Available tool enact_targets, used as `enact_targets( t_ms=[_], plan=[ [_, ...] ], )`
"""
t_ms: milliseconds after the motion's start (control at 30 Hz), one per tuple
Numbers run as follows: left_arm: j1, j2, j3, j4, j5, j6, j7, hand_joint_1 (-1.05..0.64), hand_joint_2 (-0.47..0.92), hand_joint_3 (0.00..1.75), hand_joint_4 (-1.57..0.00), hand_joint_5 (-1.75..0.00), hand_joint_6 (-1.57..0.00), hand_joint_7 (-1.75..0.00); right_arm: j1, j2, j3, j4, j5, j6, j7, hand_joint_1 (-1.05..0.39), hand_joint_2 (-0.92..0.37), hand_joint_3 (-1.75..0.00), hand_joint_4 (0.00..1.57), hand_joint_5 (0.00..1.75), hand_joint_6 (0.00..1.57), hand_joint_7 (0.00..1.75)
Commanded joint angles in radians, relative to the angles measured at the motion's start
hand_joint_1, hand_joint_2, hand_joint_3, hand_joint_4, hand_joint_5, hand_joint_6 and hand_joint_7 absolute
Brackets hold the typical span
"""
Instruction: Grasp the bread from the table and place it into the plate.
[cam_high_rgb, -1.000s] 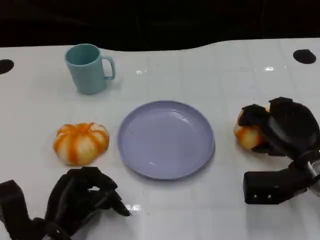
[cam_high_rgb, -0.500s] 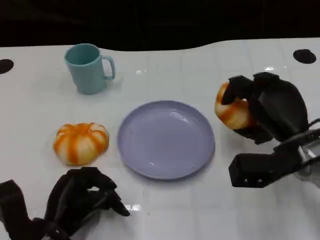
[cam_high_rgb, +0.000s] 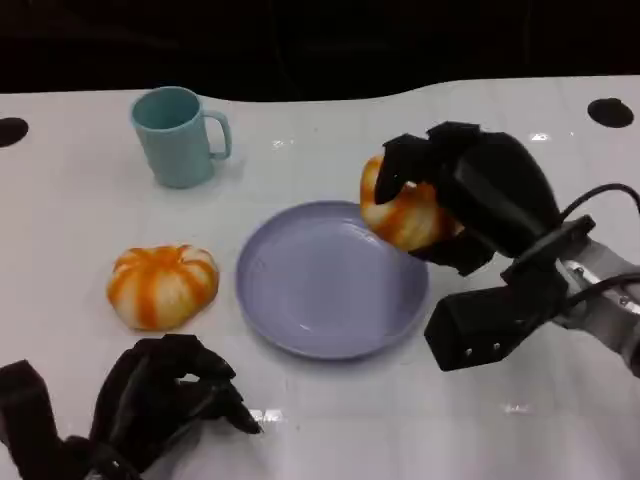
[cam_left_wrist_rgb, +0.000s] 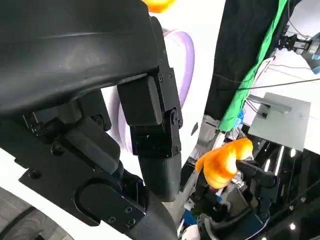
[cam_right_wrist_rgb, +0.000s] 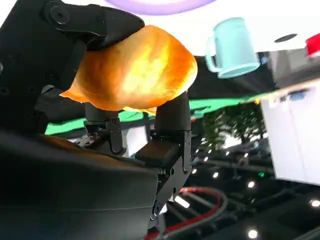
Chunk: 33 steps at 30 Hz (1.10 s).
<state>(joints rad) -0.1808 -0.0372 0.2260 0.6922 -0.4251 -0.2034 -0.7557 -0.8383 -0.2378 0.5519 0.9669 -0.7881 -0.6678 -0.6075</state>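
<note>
My right hand (cam_high_rgb: 480, 195) grips an orange-and-white bread roll (cam_high_rgb: 400, 215) and holds it in the air over the right rim of the lilac plate (cam_high_rgb: 320, 290). The right wrist view has the same bread (cam_right_wrist_rgb: 135, 70) clamped between the black fingers (cam_right_wrist_rgb: 170, 115). In the left wrist view the held bread (cam_left_wrist_rgb: 222, 162) is far off beyond the plate (cam_left_wrist_rgb: 185, 60). A second, pumpkin-shaped bread (cam_high_rgb: 162, 285) lies on the table left of the plate. My left hand (cam_high_rgb: 160, 405) sits at the near left with its fingers curled in and nothing in them.
A teal mug (cam_high_rgb: 178, 136) stands at the back left, handle to the right; the right wrist view shows this mug (cam_right_wrist_rgb: 232, 47) too. Black round holes (cam_high_rgb: 608, 112) mark the white table's far corners. The table's back edge meets a dark backdrop.
My right hand has lifted the bread off the table at the right and carried it left and up, from beside the plate to over its right rim. The left hand has stayed still.
</note>
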Motion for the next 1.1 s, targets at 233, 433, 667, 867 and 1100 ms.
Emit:
enact_targets(
  t_ms=[233,433,667,867,1100],
  plan=[
    [0.016,0.006,-0.002,-0.013,0.010,-0.020,0.014,-1.05,0.62,0.01,-1.57,-0.62,-1.57,-0.39,-0.046,0.066,0.004,0.061,0.011,-0.006,0.095,-0.14,-0.41,-1.15,0.98,1.74,0.87,1.48],
    [0.018,0.005,-0.001,-0.014,0.002,-0.013,0.007,-1.05,0.62,0.00,-1.57,-0.61,-1.57,-0.39,-0.072,0.122,0.031,0.138,-0.011,0.015,0.090,-0.18,-0.47,-1.06,0.92,1.75,0.89,1.20],
    [0.027,-0.001,-0.003,-0.033,-0.003,0.003,0.010,-1.05,0.60,0.00,-1.57,-0.61,-1.57,-0.39,-0.099,0.170,0.030,0.209,0.007,0.063,0.122,-0.17,-0.52,-0.89,0.85,1.46,0.92,0.89],
    [0.032,-0.002,-0.004,-0.042,-0.001,0.006,0.014,-1.05,0.60,0.00,-1.57,-0.62,-1.57,-0.39,-0.114,0.172,0.028,0.222,0.023,0.110,0.250,-0.36,-0.88,-0.18,0.54,0.55,0.66,0.09],
    [0.030,-0.002,-0.002,-0.040,-0.004,0.008,0.007,-1.05,0.60,0.00,-1.57,-0.61,-1.57,-0.38,-0.099,0.168,0.016,0.190,0.040,0.153,0.341,-0.74,-0.92,-0.28,0.07,0.24,0.25,0.00]
  ],
)
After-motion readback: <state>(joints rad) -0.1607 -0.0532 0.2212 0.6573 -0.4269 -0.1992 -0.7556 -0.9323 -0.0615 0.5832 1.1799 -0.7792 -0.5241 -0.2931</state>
